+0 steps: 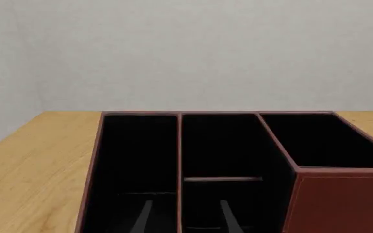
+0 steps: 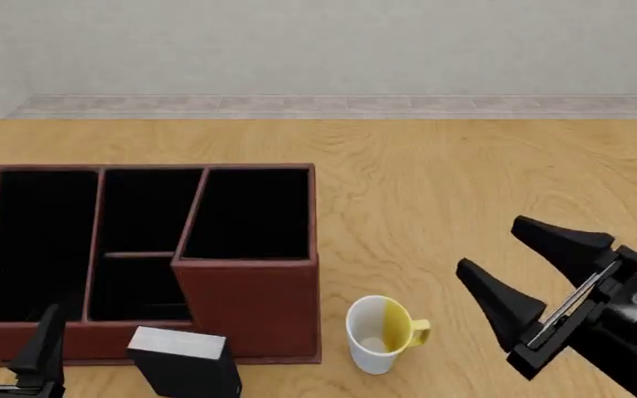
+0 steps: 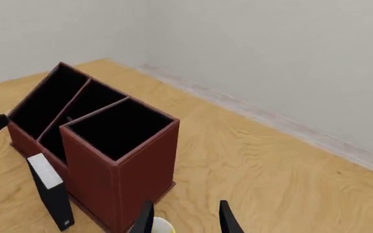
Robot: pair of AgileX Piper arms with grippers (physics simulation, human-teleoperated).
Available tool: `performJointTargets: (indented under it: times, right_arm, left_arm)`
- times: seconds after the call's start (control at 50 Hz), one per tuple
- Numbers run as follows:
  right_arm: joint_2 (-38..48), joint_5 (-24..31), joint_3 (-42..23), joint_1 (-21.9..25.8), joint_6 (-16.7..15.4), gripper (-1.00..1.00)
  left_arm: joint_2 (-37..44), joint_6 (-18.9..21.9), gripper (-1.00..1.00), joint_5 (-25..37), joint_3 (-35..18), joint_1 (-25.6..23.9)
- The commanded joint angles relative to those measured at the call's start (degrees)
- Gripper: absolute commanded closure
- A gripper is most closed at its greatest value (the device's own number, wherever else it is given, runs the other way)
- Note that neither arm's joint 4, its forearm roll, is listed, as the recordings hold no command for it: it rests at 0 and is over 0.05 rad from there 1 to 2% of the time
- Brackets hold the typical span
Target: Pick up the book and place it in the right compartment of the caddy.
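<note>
The book stands well left of the right hand, wide open, empty.

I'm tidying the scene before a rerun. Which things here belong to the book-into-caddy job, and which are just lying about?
Belong to the job:
book
caddy
right compartment

Just lying about:
mug, white outside, yellow inside, standing beside the caddy

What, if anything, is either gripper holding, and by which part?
Nothing is held. The left gripper and right gripper are both open and empty; the book stands untouched beside the caddy.
</note>
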Motion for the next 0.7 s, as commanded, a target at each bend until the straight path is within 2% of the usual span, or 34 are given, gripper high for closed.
performJointTargets:
  times: [0.02, 0.08, 0.14, 0.18, 0.28, 0.5, 0.7]
  right_arm:
    - [9.2, -4.3, -1.7, 6.8, -0.5, -1.0]
    - [10.7, -4.1, -2.8, 9.0, -0.8, -1.0]
    - [12.0, -4.1, -3.3, 9.8, -2.4, -1.0]
    - [13.5, -4.1, -4.1, 12.2, -0.9, -1.0]
    - [15.9, -3.5, -5.8, 14.9, -0.4, -1.0]
    - [20.6, -4.3, -7.4, 19.2, -0.2, -1.0]
    - [25.4, -6.1, -8.2, 22.3, 1.2, -1.0]
  left_arm:
    - [0.0, 0.0, -1.0, 0.0, 0.0, 0.0]
    - [0.0, 0.0, -1.0, 0.0, 0.0, 0.0]
    - [0.0, 0.0, -1.0, 0.0, 0.0, 0.0]
    - [0.0, 0.0, -1.0, 0.0, 0.0, 0.0]
    - [0.0, 0.0, -1.0, 0.0, 0.0, 0.0]
    - [0.0, 0.0, -1.0, 0.0, 0.0, 0.0]
    - [0.0, 0.0, -1.0, 0.0, 0.0, 0.0]
